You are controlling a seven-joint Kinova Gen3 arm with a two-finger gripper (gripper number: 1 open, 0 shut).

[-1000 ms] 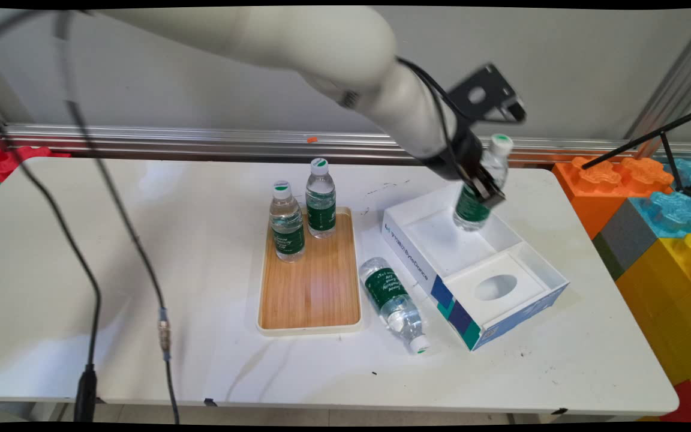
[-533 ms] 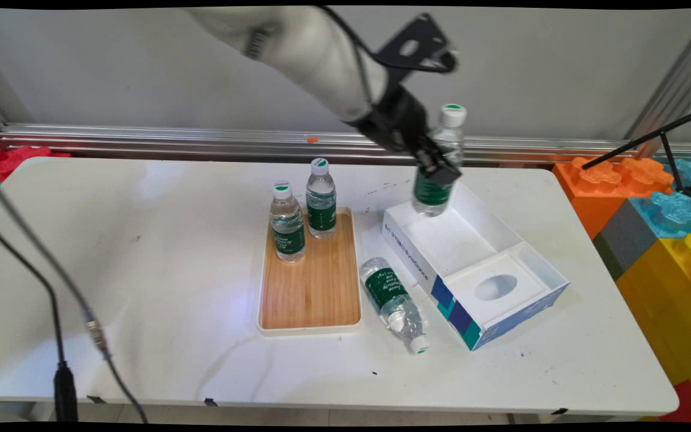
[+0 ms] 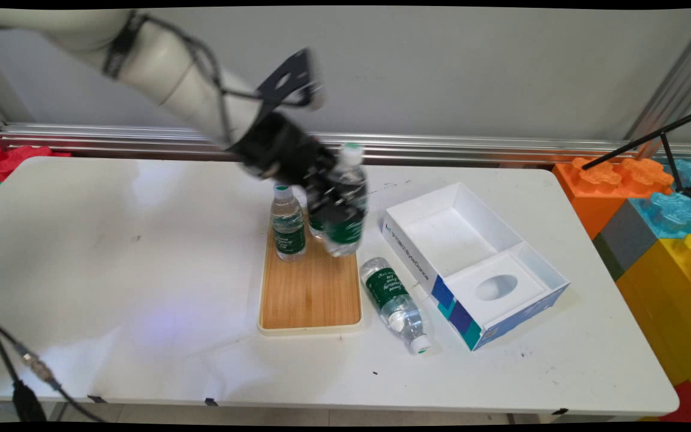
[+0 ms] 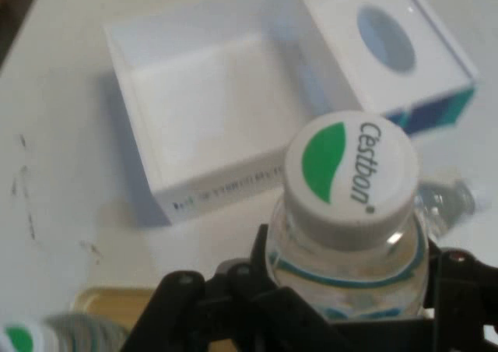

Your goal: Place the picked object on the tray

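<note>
Our black two-finger tool [image 3: 335,207] grips a clear green-labelled water bottle [image 3: 345,204] above the wooden tray [image 3: 309,294].

The held bottle hides most of one standing bottle; we see another standing bottle [image 3: 287,225] beside it, a lying bottle [image 3: 394,303] and an open white box [image 3: 471,264] on the table [image 3: 111,270].

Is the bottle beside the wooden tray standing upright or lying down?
Lying down: the bottle rests on its side on the table, cap toward the near edge.

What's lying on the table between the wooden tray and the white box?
A bottle on its side lies between the tray and the box, as the main view shows.
</note>
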